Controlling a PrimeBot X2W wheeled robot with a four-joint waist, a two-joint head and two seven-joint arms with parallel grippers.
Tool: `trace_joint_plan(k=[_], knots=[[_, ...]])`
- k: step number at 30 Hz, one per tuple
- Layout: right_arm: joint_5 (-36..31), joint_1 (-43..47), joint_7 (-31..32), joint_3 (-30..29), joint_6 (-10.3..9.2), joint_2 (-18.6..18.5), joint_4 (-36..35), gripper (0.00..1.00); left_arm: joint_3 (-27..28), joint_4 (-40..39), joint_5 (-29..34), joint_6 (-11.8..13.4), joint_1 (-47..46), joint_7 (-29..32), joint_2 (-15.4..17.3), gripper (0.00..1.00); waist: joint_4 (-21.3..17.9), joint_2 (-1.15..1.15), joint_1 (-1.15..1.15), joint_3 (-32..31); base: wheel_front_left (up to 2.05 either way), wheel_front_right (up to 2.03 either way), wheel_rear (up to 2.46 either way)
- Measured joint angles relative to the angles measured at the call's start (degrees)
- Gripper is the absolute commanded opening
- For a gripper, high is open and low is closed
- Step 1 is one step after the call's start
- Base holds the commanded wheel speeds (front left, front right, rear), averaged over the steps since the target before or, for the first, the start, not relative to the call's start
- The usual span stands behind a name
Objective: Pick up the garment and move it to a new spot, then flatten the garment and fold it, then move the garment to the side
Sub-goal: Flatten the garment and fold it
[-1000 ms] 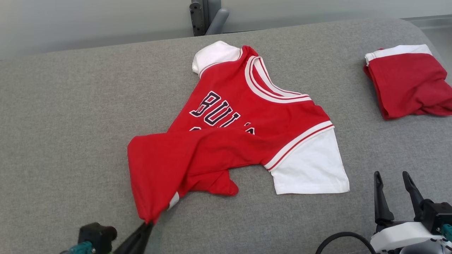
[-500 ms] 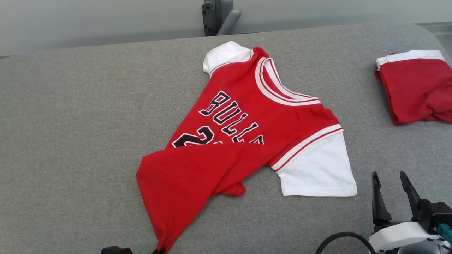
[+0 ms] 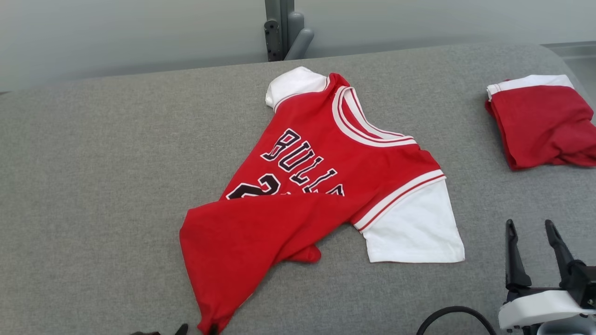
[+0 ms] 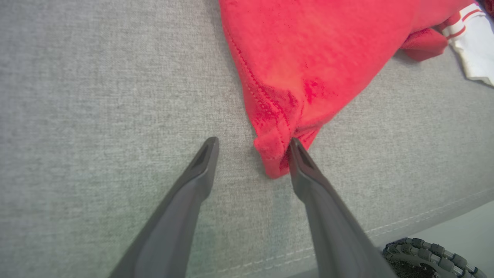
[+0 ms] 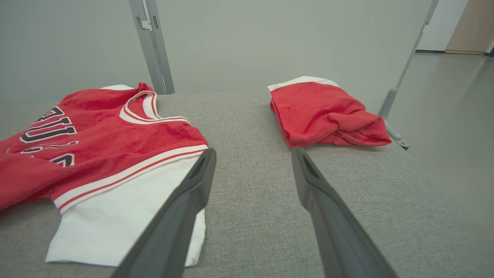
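Grey fabric surface, perhaps wall behind

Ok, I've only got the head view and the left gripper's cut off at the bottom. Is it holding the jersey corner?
Observer: No. Left wrist view: the left gripper is open; the jersey corner lies loose between its fingers, against one.
Operator: How near the table front edge is that corner?
Observer: Near: the table's edge seam runs just behind the fingertips.
Operator: The folded shirt is cropped on my right. Overhanging?
Observer: Right wrist view: its end lies at the table's edge; overhang I can't tell.
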Motion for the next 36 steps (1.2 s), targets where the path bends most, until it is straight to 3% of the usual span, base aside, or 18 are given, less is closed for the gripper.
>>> trace_joint_plan(k=[6, 11, 15, 18, 22, 29, 36], knots=[[-0.88, 0.59, 0.0, -1.68, 0.0, -0.02, -3.6, 1.0, -0.2, -1.56, 0.73, 4.15, 4.53, -0.21, 2.24, 1.0, 0.48, 0.0, 0.0, -2.63, 0.0, 0.0, 0.0], [-0.99, 1.29, 0.0, -1.87, 0.0, -0.02, -5.47, 1.0, 4.49, -3.98, 1.05, 7.76, 6.75, -2.92, 2.79, 1.0, 1.76, 0.0, 0.0, -4.63, 0.0, 0.0, 0.0], [-1.4, 1.85, 0.0, -1.67, 0.0, -0.02, -6.06, 1.0, 7.42, -6.22, 4.55, 8.09, 6.6, -3.53, 2.77, 1.0, 2.83, 0.0, 0.0, -5.51, 0.0, 0.0, 0.0], [-1.81, 2.14, 0.0, -1.78, 0.0, -0.01, -6.67, 1.0, 12.52, -10.63, 9.48, 8.02, 6.11, -3.7, 0.64, 1.0, 3.87, 0.0, 0.0, -6.22, 0.0, 0.0, 0.0], [-2.55, 2.14, 0.0, -1.13, 0.0, -0.01, -6.72, 1.0, 19.45, -14.36, 16.47, 4.27, 5.95, -3.77, -3.37, 1.0, 4.68, 0.0, 0.0, -7.08, 0.0, 0.0, 0.0], [-3.38, 1.89, 0.0, 0.46, 0.0, -0.04, -5.06, 1.0, 29.55, -13.33, 24.66, -2.92, 6.83, -3.78, -10.65, 1.0, 3.78, 0.0, 0.0, -7.89, 0.0, 0.0, 0.0], [-4.0, 0.96, 0.0, 2.23, 0.0, -1.1, -1.53, 1.0, 35.52, -10.47, 31.08, -10.35, 9.04, -3.77, -15.08, 1.0, 2.48, 0.0, 0.0, -9.07, 0.0, 0.0, 0.0]])
